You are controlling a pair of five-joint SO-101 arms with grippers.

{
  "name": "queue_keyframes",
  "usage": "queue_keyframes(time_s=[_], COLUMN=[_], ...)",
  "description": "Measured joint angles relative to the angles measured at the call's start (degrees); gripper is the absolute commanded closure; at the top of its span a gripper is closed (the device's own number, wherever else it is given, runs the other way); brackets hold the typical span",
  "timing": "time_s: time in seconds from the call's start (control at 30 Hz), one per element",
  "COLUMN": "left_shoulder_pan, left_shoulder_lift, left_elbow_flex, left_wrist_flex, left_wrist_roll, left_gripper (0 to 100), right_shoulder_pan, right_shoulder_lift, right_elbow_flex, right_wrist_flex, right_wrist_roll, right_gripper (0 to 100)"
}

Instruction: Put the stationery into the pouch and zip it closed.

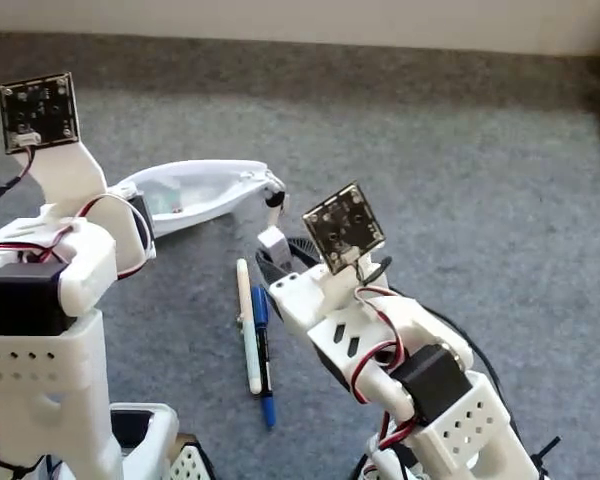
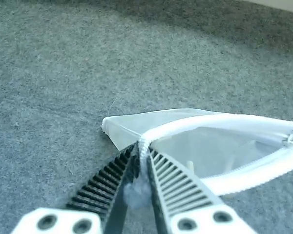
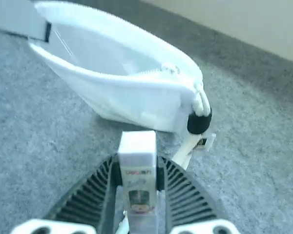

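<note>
A white pouch [image 1: 195,193] lies open on the grey carpet, its mouth gaping. My left gripper [image 2: 140,148] is shut on the zipper edge at the pouch's [image 2: 210,146] left end, and from above the left gripper [image 1: 140,222] sits against that end. My right gripper [image 3: 136,163] is shut on a small white eraser [image 3: 136,146], just short of the pouch's [image 3: 122,83] right end and its black zipper pull [image 3: 199,122]. From above, the eraser [image 1: 273,241] hangs just below the pouch's right tip. A white pen [image 1: 248,325] and a blue pen [image 1: 264,352] lie side by side on the carpet.
Grey carpet [image 1: 480,180] stretches open to the right and behind the pouch. A pale wall base [image 1: 380,25] runs along the far edge. The two arm bases [image 1: 40,380] stand at the near edge, flanking the pens.
</note>
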Motion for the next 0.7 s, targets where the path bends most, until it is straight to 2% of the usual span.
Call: queue_keyframes(time_s=[0.27,0.53,0.7], left_shoulder_pan=[0.0,0.0,0.0], left_shoulder_lift=[0.0,0.0,0.0], left_elbow_flex=[0.0,0.0,0.0], left_wrist_flex=[0.0,0.0,0.0], left_wrist_roll=[0.0,0.0,0.0], left_gripper=[99,99,99], right_shoulder_pan=[-0.3,-7.4,-7.6], right_shoulder_lift=[-0.5,-0.3,7.2], right_elbow_flex=[0.0,1.7,3.7], right_wrist_flex=[-13.9,-31.5,-45.1], right_wrist_roll=[-0.7,-0.7,-0.7], right_gripper=[99.4,99.4,99.4])
